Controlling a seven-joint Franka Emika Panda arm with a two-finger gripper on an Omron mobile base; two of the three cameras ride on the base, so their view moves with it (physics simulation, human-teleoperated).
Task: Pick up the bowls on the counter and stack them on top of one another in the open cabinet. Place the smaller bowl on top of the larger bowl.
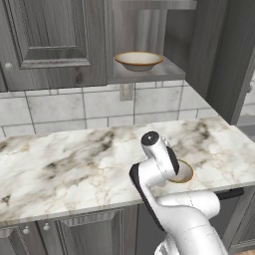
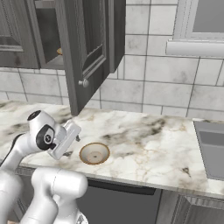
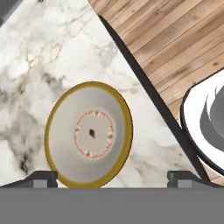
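No readable text, label, brand, number or sign appears anywhere. The narrower cream bowl with a tan-brown rim (image 3: 89, 134) on the white marble tabletop (image 3: 39, 65) carries only a ring of small reddish specks around a dark centre dot, not lettering. The wider cream bowl with a tan-brown rim (image 1: 139, 60) on the grey cabinet shelf (image 1: 169, 73) is unmarked.

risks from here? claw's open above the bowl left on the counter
1. The smaller bowl sits near the counter's front edge; a nudge from the open claw could push it off.
2. Its rim is shallow, so the grip may slip.
3. The open cabinet's door hangs over the lift path toward the larger bowl.
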